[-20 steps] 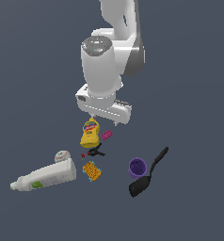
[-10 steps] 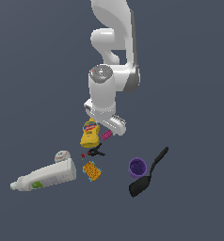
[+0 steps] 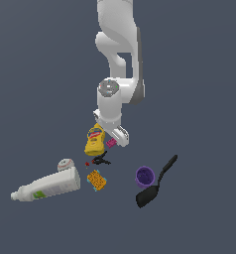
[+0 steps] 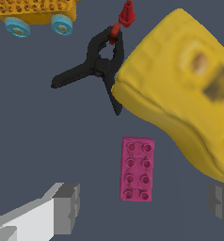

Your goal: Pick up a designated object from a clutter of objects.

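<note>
The tool (image 4: 142, 207) hangs wide open and empty over the magenta brick (image 4: 137, 168), which lies flat just beside the mustard bottle (image 4: 184, 94), so one descending finger (image 4: 222, 202) could strike that bottle and knock the brick askew.

Flat even sim light, no cast shadows; wrist view's bottle label blurry.
</note>
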You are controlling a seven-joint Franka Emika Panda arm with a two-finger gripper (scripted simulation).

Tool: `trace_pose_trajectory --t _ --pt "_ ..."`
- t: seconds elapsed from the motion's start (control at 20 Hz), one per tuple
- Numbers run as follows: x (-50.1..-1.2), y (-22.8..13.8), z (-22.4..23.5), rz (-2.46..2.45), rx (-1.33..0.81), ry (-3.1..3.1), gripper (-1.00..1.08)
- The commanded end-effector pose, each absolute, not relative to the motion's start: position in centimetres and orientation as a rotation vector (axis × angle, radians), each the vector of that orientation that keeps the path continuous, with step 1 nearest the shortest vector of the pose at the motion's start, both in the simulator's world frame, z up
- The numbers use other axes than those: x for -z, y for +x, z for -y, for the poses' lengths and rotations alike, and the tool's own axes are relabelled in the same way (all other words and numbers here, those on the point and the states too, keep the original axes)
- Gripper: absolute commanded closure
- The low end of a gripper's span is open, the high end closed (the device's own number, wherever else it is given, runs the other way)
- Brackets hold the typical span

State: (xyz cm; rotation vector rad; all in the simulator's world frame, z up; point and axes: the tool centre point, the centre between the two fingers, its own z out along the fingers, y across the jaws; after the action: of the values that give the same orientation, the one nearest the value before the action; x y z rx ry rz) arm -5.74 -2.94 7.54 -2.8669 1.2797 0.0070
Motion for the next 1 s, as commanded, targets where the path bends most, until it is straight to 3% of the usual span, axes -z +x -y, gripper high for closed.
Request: trace_pose_trajectory --t 0.0,0.95 --pt "-6.8 -6.1 3.0 -1.321 -0.003 -2.849 -0.92" --pt "-2.8 -6.6 3.0 -1.355 -0.001 -2.834 -0.92"
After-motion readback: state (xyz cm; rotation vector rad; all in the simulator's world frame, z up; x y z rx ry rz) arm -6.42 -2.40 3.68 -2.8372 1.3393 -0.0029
